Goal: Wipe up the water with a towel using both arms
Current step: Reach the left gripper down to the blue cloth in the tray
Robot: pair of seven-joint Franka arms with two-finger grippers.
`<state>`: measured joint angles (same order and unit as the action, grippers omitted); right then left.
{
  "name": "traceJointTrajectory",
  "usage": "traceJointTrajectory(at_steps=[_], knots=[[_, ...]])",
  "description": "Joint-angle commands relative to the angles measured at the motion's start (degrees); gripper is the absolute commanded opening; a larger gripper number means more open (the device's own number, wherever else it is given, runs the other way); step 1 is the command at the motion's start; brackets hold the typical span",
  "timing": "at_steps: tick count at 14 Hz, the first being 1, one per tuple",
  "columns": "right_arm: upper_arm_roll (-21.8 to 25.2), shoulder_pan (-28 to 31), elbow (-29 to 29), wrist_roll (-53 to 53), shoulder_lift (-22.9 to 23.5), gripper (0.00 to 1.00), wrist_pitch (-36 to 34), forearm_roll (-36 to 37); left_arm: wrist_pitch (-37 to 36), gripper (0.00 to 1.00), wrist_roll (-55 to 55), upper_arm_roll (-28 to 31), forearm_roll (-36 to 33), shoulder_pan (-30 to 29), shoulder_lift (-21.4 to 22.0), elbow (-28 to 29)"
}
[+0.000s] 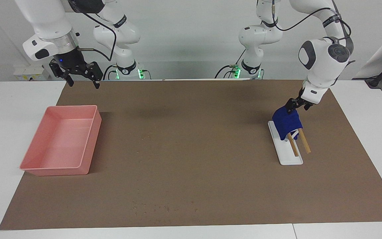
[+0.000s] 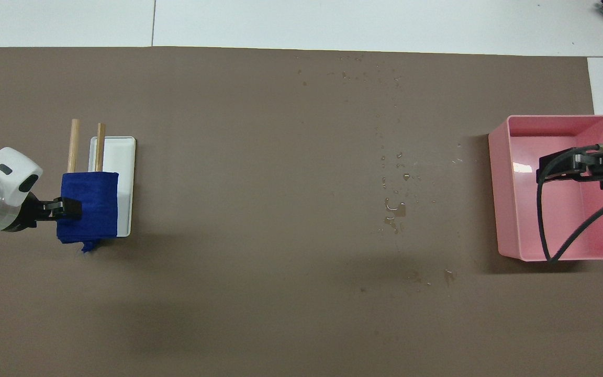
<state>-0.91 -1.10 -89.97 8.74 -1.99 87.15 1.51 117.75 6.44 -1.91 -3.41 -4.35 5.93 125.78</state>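
Note:
A dark blue towel (image 1: 287, 124) hangs over two wooden rods (image 1: 304, 141) of a rack with a white base (image 1: 288, 154), toward the left arm's end of the table. My left gripper (image 1: 293, 107) is just starting to close at the towel's upper edge; the overhead view shows it (image 2: 68, 208) at the towel's (image 2: 92, 207) side. Faint water droplets (image 2: 395, 209) are scattered on the brown mat (image 1: 211, 109) mid-table, and more lie farther from the robots (image 1: 158, 207). My right gripper (image 1: 82, 81) is open and empty, raised over the pink bin's end nearer the robots; the right arm waits.
An empty pink bin (image 1: 91, 139) stands on the mat toward the right arm's end of the table. The bare white tabletop (image 1: 18, 99) surrounds the mat.

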Motion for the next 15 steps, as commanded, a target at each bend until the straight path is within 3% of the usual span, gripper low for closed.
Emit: traceJointTrajectory(at_steps=[1, 6, 8, 10, 12, 15], knots=[[-0.1, 0.7, -1.8, -1.4, -1.7, 1.0, -0.3, -0.6, 0.8, 0.73, 1.9, 0.3, -0.4, 1.2, 0.7, 1.3], [-0.1, 0.7, -2.8, -1.4, -2.2, 1.0, -0.3, -0.6, 0.6, 0.5, 2.3, 0.3, 0.2, 2.1, 0.8, 2.1], [-0.1, 0.7, -2.8, -1.4, -2.2, 1.0, -0.3, -0.6, 0.2, 0.36, 2.5, 0.3, 0.2, 2.3, 0.7, 2.0], [-0.1, 0.7, -2.8, -1.4, -2.2, 1.0, -0.3, -0.6, -0.9, 0.34, 2.9, 0.2, 0.2, 2.3, 0.7, 1.3], [-0.1, 0.7, -2.8, -1.4, -2.2, 1.0, -0.3, -0.6, -1.4, 0.24, 3.0, 0.0, 0.2, 2.3, 0.7, 1.3], [-0.1, 0.7, -2.8, -1.4, -2.2, 1.0, -0.3, -0.6, -4.0, 0.23, 3.0, -0.2, 0.4, 2.3, -0.3, -1.6]])
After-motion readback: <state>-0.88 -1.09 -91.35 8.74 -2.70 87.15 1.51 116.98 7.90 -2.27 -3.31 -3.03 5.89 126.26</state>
